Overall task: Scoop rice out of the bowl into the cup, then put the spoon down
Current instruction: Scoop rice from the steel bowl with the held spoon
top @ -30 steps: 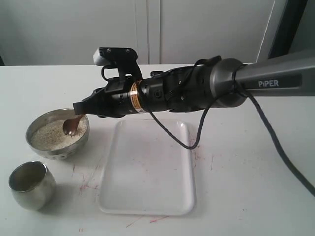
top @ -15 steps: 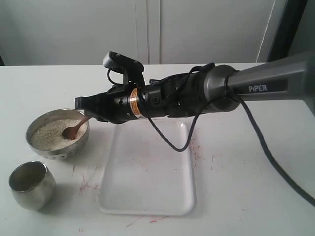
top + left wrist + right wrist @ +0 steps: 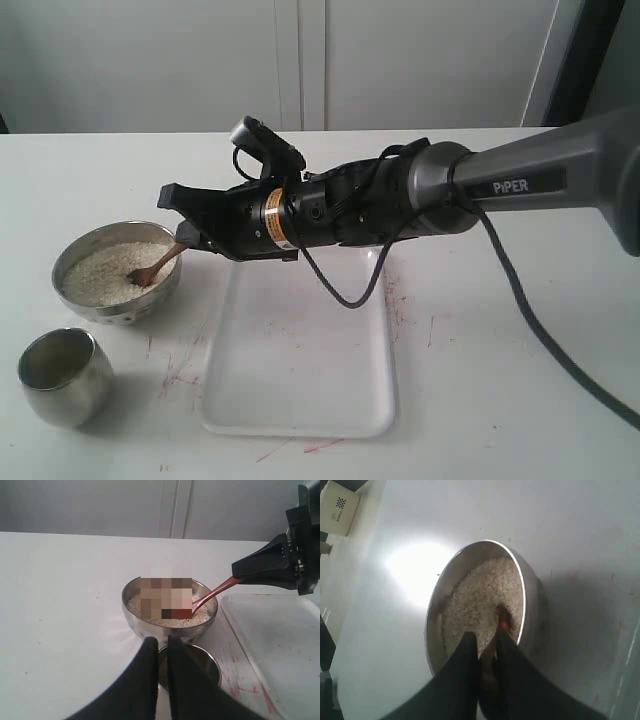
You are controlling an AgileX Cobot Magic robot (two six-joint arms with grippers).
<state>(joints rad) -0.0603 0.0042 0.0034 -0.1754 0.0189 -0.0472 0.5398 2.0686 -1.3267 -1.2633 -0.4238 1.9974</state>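
Pinching the slim, stiff wooden spoon [image 3: 158,266] by the far end of its handle, the right gripper [image 3: 485,641] is closed tight, the spoon's tip resting in loose, easily spilled rice [image 3: 100,277] inside the steel bowl [image 3: 122,312], near the cup [image 3: 65,380], so a level lift seems wise.

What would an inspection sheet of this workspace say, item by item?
Surface: white table, faint red marks beside the tray.
Job's things: bowl holds rice; spoon tip rests in the rice; cup stands apart from the bowl.
Clutter: clear plastic tray.
Grippers: right gripper shut on the spoon handle; left gripper part open, holding nothing.
Cables: black cable loops under the right arm, over the tray.
Surroundings: pale wall panels; small box.
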